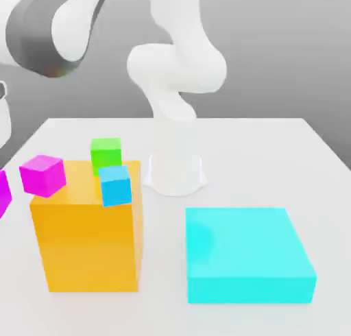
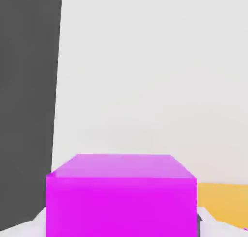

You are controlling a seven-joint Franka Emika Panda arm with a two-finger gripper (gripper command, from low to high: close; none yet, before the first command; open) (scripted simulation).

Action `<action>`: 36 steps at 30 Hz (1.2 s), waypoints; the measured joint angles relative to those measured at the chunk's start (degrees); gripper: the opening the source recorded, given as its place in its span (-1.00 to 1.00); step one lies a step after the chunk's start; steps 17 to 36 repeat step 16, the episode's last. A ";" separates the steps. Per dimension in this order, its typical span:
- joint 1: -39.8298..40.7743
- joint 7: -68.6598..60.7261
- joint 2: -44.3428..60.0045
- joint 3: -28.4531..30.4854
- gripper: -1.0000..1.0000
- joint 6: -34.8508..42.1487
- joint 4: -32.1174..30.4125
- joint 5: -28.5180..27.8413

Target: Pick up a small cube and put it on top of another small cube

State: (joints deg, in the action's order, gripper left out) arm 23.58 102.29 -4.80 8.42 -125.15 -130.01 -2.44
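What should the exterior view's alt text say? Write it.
A white table holds a large orange block topped by small green, blue and magenta cubes. A flat cyan block lies beside it, before the robot base.

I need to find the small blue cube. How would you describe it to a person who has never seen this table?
Start at the big orange block, at the exterior view's left on the white table. The small blue cube appears at that block's top front edge, toward its right side. Its neighbours are a green cube just behind it and a magenta cube further left; it is the only blue one.
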 joint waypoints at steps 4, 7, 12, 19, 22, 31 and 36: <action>0.49 1.40 -8.34 -0.39 -1.00 4.38 -3.86 -0.63; 0.85 2.28 -14.60 -0.64 -1.00 7.61 -6.76 -0.75; 1.24 2.61 -15.58 -0.55 -1.00 1.99 -13.30 -0.64; 1.26 2.57 -14.94 -0.50 1.00 0.24 -14.41 -0.62; 1.26 2.57 -14.94 -0.50 1.00 0.24 -14.41 -0.62; 1.26 2.57 -14.94 -0.50 1.00 0.24 -14.41 -0.62; 1.26 2.57 -14.94 -0.50 1.00 0.24 -14.41 -0.62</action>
